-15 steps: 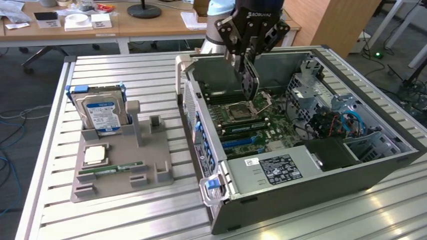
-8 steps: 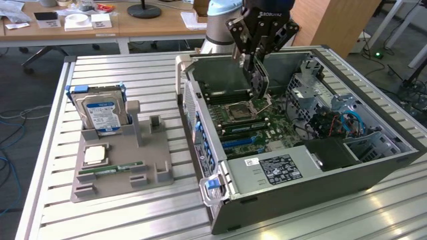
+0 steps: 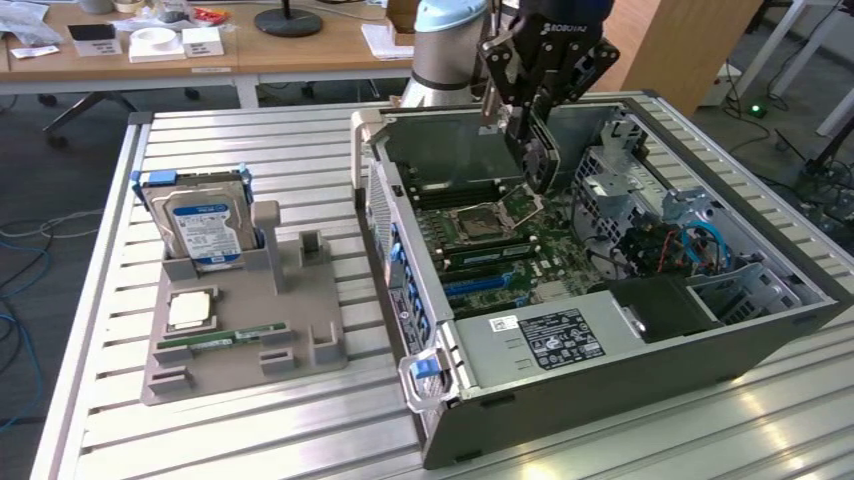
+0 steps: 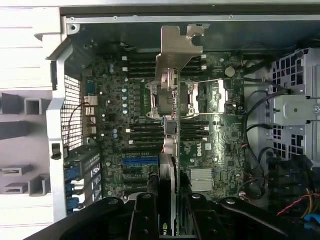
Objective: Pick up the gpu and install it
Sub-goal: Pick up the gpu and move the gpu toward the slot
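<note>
Plainly, we are partway through: the gpu is off the bench and pinched edge-on in the jaws. It hangs upright inside the open tower case, above the motherboard and well clear of the CPU socket. We judge the pick-up done and the install not yet done, since the card's lower edge looks apart from the board and no slot holds it. The blue expansion slot lies bare, apart from the card. In the wrist view we see the card as a thin dark blade running away from the 2 black fingers that clamp its faces. It ends in a bent, matt silver metal bracket. The board beneath is dark green, dense with small components and rows of long black slots. The case is grey sheet metal with a perforated panel; the bench is ribbed aluminium slats. On the exterior view's left, a grey moulded holder keeps a silver hard drive with a blue-white label standing upright. A slim green memory stick lies flat on the same holder.
</note>
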`<control>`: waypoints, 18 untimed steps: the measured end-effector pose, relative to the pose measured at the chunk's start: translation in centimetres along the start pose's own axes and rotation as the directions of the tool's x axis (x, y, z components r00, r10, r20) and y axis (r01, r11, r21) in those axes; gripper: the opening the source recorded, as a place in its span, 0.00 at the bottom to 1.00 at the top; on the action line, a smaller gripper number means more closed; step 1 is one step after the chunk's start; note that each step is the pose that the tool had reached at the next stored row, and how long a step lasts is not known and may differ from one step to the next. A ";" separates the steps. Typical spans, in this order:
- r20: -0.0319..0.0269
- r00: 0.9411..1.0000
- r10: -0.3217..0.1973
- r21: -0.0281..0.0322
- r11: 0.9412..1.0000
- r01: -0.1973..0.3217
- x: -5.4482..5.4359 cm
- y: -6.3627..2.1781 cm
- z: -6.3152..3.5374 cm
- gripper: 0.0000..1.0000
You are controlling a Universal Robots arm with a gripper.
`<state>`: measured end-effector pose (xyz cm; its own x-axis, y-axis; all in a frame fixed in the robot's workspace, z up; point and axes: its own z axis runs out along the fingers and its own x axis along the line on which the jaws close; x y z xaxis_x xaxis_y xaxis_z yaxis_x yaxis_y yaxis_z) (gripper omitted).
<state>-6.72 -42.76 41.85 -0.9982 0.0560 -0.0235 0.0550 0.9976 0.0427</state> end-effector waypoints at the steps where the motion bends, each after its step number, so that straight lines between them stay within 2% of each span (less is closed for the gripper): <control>1: 0.000 1.000 0.000 0.000 1.000 0.000 -0.3 0.05 0.01 0.26; 18: 0.000 1.000 0.000 -0.002 1.000 0.000 -5.1 0.76 0.15 0.26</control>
<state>-1.63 -42.28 41.84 -0.9982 0.0559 -0.0234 0.0548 0.9975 0.0445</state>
